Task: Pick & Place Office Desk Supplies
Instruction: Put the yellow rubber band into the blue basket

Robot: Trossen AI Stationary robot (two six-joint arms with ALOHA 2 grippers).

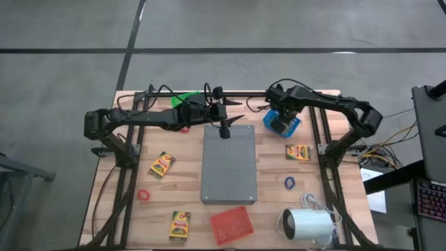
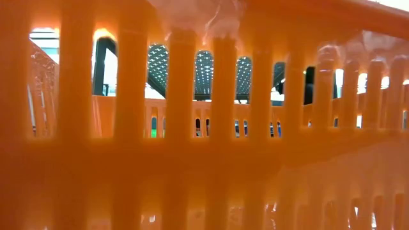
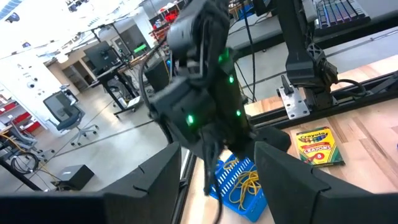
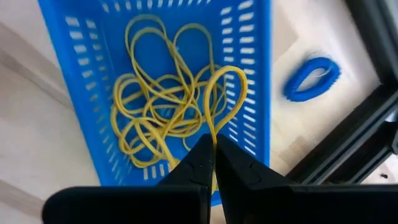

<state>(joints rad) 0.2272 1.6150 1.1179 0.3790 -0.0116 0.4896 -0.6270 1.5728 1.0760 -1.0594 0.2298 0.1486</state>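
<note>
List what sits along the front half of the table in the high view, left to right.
red ring → yellow crayon box → red basket → blue ring → white cylinder

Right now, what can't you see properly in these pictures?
- Low view: an orange slotted basket right against the camera hides the table.
- High view: the blue basket is mostly under the right gripper; its rubber bands are too small there.
- Left wrist view: the right arm hides the basket's far end.
</note>
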